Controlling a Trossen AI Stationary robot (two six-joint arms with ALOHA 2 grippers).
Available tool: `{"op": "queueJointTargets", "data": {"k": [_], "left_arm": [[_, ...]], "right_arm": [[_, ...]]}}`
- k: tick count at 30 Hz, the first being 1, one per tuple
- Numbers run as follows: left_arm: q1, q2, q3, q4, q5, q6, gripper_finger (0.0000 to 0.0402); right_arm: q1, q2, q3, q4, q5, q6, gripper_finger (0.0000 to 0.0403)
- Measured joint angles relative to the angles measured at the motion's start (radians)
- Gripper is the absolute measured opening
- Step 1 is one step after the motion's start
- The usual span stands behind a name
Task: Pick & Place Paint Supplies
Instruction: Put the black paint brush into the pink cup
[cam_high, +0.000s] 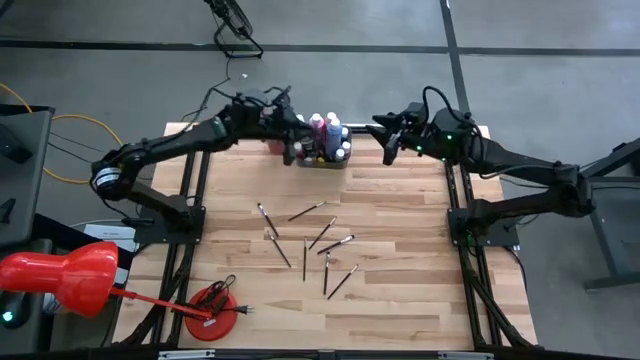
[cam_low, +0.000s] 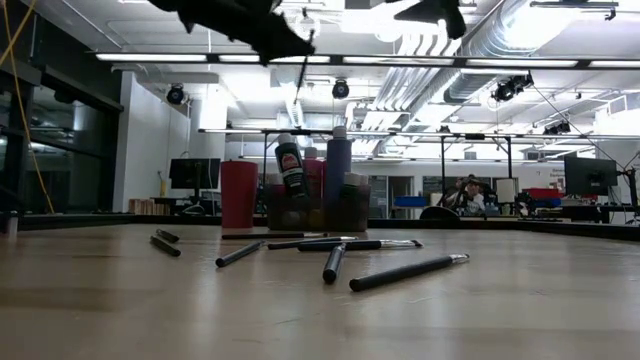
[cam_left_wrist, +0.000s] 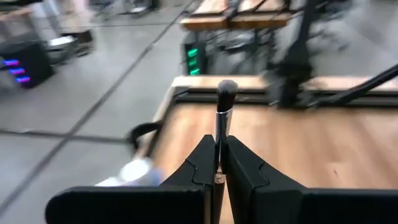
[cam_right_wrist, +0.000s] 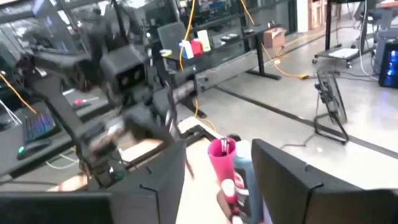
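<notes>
Several thin dark-handled paintbrushes (cam_high: 322, 235) lie flat and scattered on the middle of the wooden table; the low view shows them (cam_low: 405, 270) in front of the tray. Paint bottles (cam_high: 330, 130) stand upright in the grey tray (cam_high: 325, 162) near the table's far edge, with the pink cup (cam_low: 238, 195) beside it. My left gripper (cam_high: 288, 120) hovers over the tray's left end, shut on one paintbrush (cam_left_wrist: 221, 118). My right gripper (cam_high: 386, 140) hangs open to the right of the tray, touching nothing. Its wrist view looks at the cup (cam_right_wrist: 221, 152) and a blue bottle (cam_right_wrist: 244, 171). My left gripper (cam_left_wrist: 216, 149) pinches a paintbrush between its two fingers, on the metal ferrule (cam_left_wrist: 220, 127). The brush stands upright across the fingers, and its dark bristle head (cam_left_wrist: 226, 90) sticks up above the fingertips. It is lifted clear of the table.
A red lamp (cam_high: 60, 275) and a red round holder (cam_high: 215, 305) sit at the table's near left corner. Bare wood lies to the right of the loose brushes and in front of the tray. A person sits far off in the room (cam_low: 470, 190).
</notes>
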Motion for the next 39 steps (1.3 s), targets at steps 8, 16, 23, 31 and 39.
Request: {"op": "queueJointTargets", "data": {"k": [8,16,23,31,39], "left_arm": [[0.163,-0.085,-0.081,-0.054,-0.038,0.072,0.001],[0.296,-0.095,-0.232,0.122,-0.062,0.067,0.001],[0.345,-0.089,-0.337,0.186,-0.062,0.019,0.001],[0.356,-0.085,-0.443,0.293,-0.094,-0.017,0.001],[0.356,-0.084,-0.448,0.28,-0.132,-0.026,0.0094]], "right_arm": [[-0.004,-0.023,0.0,-0.043,0.023,0.029,0.0196],[-0.004,-0.021,0.0,-0.048,0.022,0.031,0.0193],[-0.004,-0.021,0.0,-0.051,0.022,0.08,0.0193],[0.03,-0.021,0.0,-0.089,0.023,0.118,0.0191],[0.104,-0.02,0.0,-0.094,0.138,0.172,0.0191]]}}
